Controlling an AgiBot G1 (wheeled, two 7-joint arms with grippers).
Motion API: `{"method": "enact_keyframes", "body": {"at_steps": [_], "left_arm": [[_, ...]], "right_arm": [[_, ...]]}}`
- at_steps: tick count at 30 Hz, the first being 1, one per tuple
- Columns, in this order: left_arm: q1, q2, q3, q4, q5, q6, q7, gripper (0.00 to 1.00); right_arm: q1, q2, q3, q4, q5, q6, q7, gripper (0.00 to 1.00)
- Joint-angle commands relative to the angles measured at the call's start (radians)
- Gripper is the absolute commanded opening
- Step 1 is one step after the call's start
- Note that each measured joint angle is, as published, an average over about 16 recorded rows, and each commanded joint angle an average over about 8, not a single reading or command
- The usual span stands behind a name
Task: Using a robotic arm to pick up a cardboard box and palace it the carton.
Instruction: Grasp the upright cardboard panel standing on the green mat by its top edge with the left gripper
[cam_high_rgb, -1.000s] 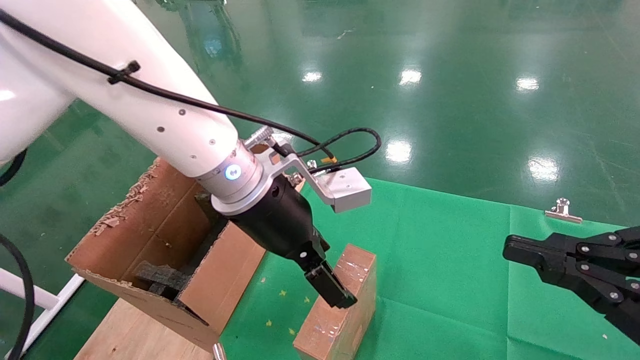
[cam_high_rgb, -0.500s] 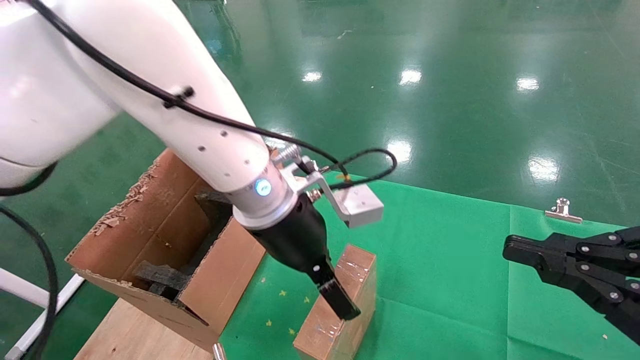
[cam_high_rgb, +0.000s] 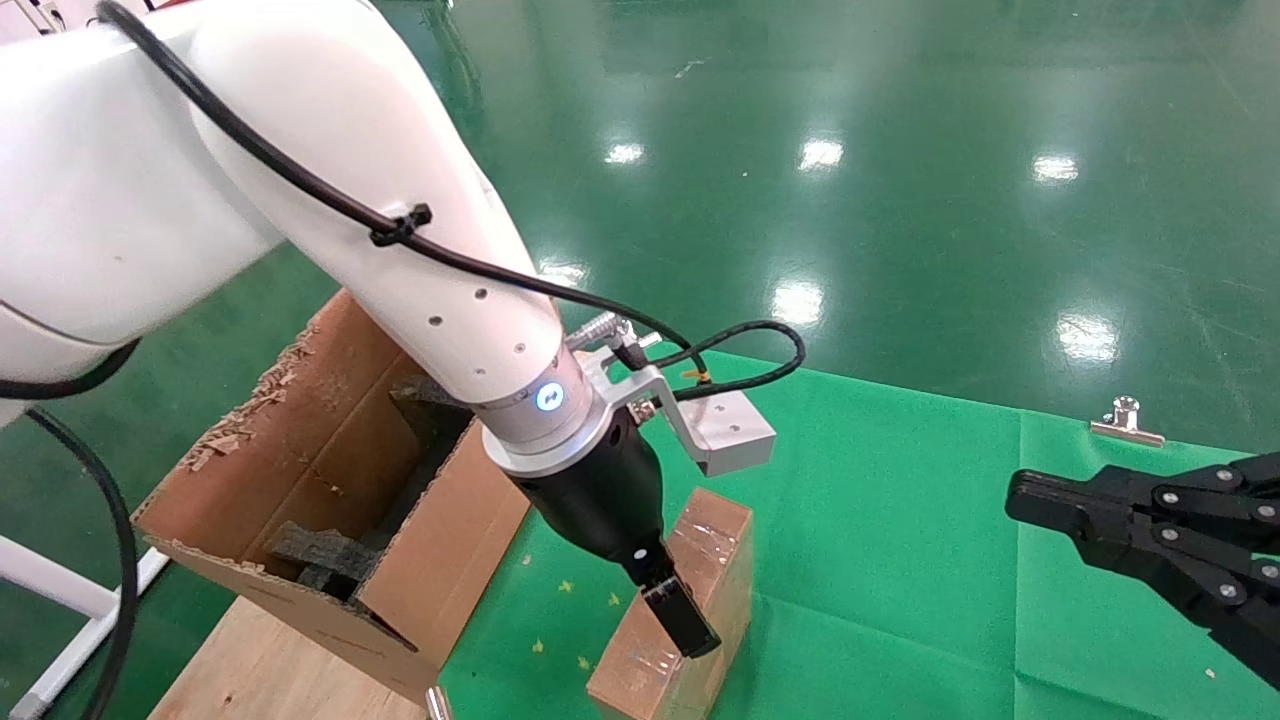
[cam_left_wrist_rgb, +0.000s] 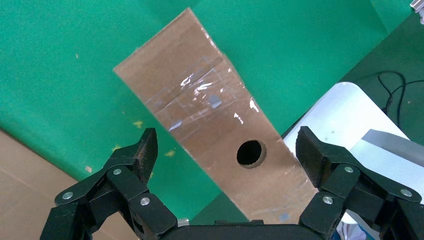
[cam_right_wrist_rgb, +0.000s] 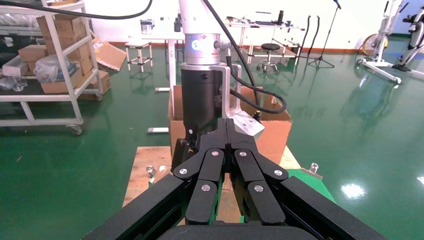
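The small taped cardboard box stands on its narrow edge on the green cloth, just right of the big torn-edged carton. My white left arm reaches down over it. The left gripper is open, one finger showing against the box's upper edge. In the left wrist view the box, with a round hole in its narrow face, lies slantwise between the wide-spread fingers of the left gripper, touching neither pad. Black foam pieces lie inside the carton. My right gripper hovers shut at the far right.
The carton sits on a wooden board left of the cloth. A metal clip holds the cloth's far edge. Glossy green floor lies beyond. In the right wrist view the right gripper points at the left arm, with the carton behind it.
The left arm has dipped slightly, and its gripper has sunk a little lower along the box. The box, the carton and the right gripper have not moved.
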Motion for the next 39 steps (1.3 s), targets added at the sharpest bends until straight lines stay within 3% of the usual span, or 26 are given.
{"method": "enact_keyframes", "body": {"at_steps": [1,3,4,5,10,11,13,39], "left_arm": [[-0.003,0.000,0.004,0.000,0.001,0.001,0.001,1.00],[-0.003,0.000,0.005,0.000,0.001,0.002,0.001,0.97],[-0.004,0.000,0.005,0.000,0.001,0.002,0.001,0.91],[-0.004,0.000,0.004,0.000,0.001,0.002,0.001,0.82],[-0.003,-0.001,0.002,0.000,0.001,0.002,0.001,0.20],[-0.003,-0.001,0.001,0.000,0.001,0.002,0.001,0.10],[-0.003,-0.001,0.001,0.000,0.001,0.002,0.001,0.00],[-0.001,-0.002,-0.003,0.002,0.000,-0.001,0.001,0.00]], "right_arm": [[0.000,0.000,0.000,0.000,0.000,0.000,0.000,0.51],[0.000,0.000,0.000,0.000,0.000,0.000,0.000,0.68],[0.000,0.000,0.000,0.000,0.000,0.000,0.000,0.76],[0.000,0.000,0.000,0.000,0.000,0.000,0.000,0.83],[0.000,0.000,0.000,0.000,0.000,0.000,0.000,0.96],[0.000,0.000,0.000,0.000,0.000,0.000,0.000,0.99],[0.000,0.000,0.000,0.000,0.000,0.000,0.000,1.00],[0.000,0.000,0.000,0.000,0.000,0.000,0.000,1.00]]}}
